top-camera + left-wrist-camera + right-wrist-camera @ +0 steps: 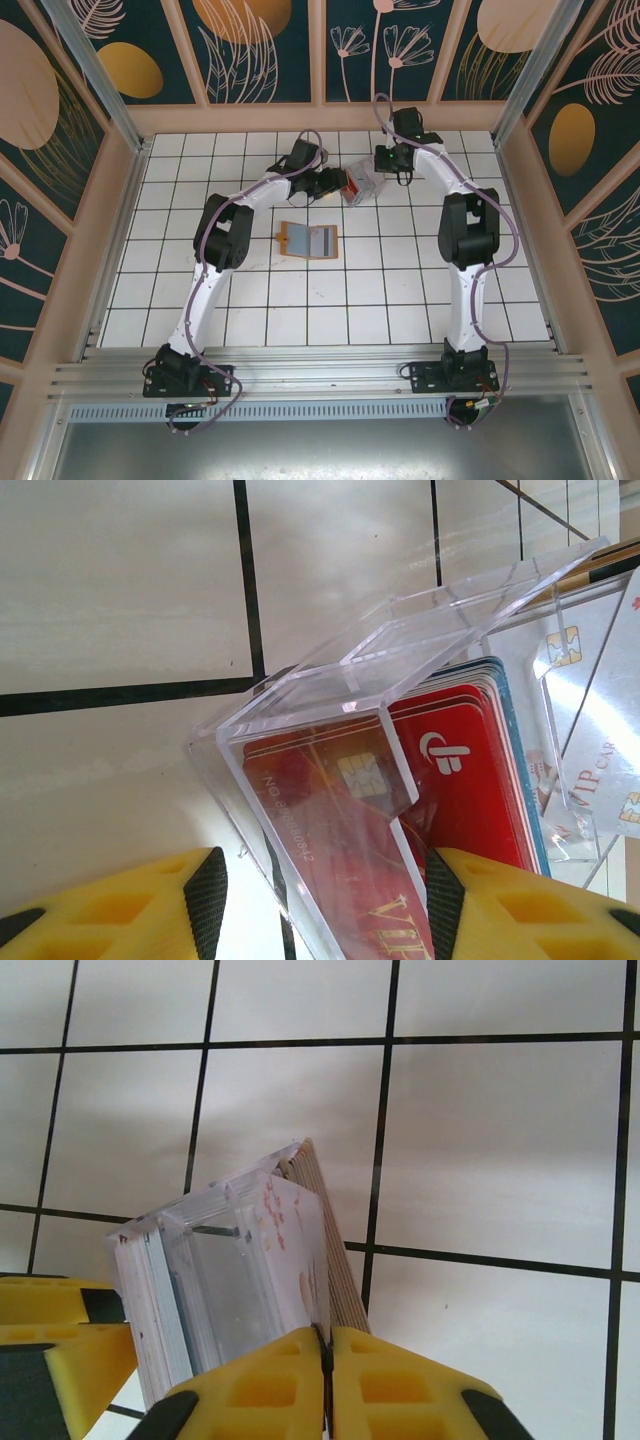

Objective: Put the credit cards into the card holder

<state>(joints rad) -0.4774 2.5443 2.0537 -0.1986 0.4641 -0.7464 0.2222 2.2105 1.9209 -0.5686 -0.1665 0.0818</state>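
One card holder (pixel 309 241); one clear box (pixel 330 690); credit cards (pixel 470 780) stacked, number unclear.

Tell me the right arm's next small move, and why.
Probably draw the right gripper back a little along the card's plane, to slide the whitish card out of the clear box. Its jaws are shut on that card's edge, the left gripper is open by the box, and the card holder lies open on the table.
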